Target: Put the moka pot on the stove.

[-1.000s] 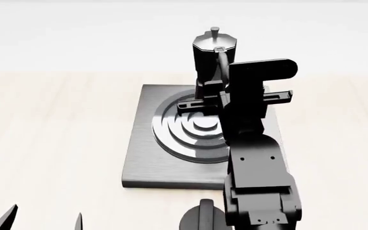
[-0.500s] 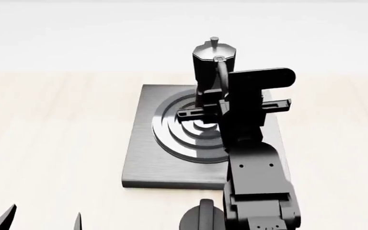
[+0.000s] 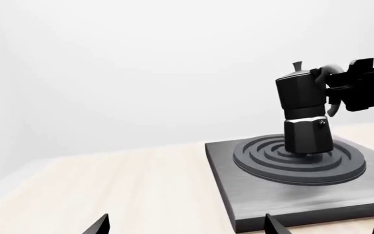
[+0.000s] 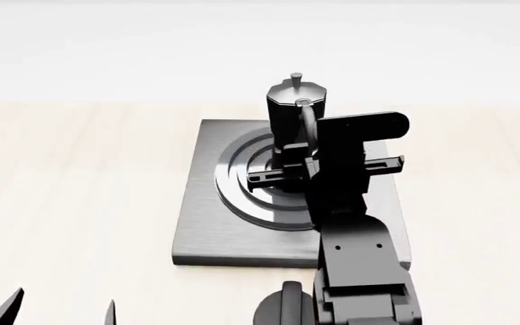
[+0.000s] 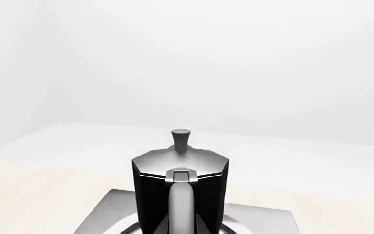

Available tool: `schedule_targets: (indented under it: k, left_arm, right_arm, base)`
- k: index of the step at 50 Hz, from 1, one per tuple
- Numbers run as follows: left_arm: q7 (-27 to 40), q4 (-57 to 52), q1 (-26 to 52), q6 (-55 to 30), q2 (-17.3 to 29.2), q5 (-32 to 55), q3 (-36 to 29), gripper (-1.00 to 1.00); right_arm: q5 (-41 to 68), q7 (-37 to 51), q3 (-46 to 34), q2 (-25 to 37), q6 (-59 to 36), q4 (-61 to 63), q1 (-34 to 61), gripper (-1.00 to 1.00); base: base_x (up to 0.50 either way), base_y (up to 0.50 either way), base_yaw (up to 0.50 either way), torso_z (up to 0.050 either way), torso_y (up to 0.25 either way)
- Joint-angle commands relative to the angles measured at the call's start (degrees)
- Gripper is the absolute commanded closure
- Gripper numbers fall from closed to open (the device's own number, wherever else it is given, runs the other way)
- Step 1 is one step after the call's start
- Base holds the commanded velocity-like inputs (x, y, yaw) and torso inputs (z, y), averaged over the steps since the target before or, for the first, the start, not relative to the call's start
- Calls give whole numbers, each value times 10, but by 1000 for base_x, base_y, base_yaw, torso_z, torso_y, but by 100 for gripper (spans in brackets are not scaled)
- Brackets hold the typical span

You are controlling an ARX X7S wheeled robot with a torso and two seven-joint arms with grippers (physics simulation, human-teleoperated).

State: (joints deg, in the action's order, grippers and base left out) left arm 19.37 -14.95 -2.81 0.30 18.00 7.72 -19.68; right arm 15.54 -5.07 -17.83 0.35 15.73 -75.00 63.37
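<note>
R arm extended over stove (image 4: pixel 208 223), gripper (image 4: pixel 307 145) gripping moka pot (image 4: pixel 289 115) handle

Pale light-wood worktop (image 4: pixel 79 189), broad and flat. Short black round knob (image 4: pixel 283 308) with a ridge near the worktop's near edge. Plain white wall (image 3: pixel 141 58) behind.

Head view: high above the near edge of the table (image 4: pixel 79 203), facing forward and down. Left wrist view: low beside the table's near-left part, facing forward, seeing the stove (image 3: pixel 284 195) on the right from a moderate way off. Right wrist view: close behind the moka pot (image 5: pixel 180 195), a little above its handle. Shared by all three: moka pot and stove.
</note>
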Motion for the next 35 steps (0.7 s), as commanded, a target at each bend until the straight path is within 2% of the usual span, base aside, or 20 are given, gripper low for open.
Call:
schedule_targets:
  k: [1,35]
  left_arm:
    - [-5,10,2,7,-3,8,4,-100]
    - [1,10,0,10,2,11,-2,-100]
  right_arm:
    - [-1,-4,-6,-3,-8,0,4,100]
    - [15,-21,-11,-3,-17,0,-18,100]
  base:
    - [0,0,0,0,0]
    - [0,0,0,0,0]
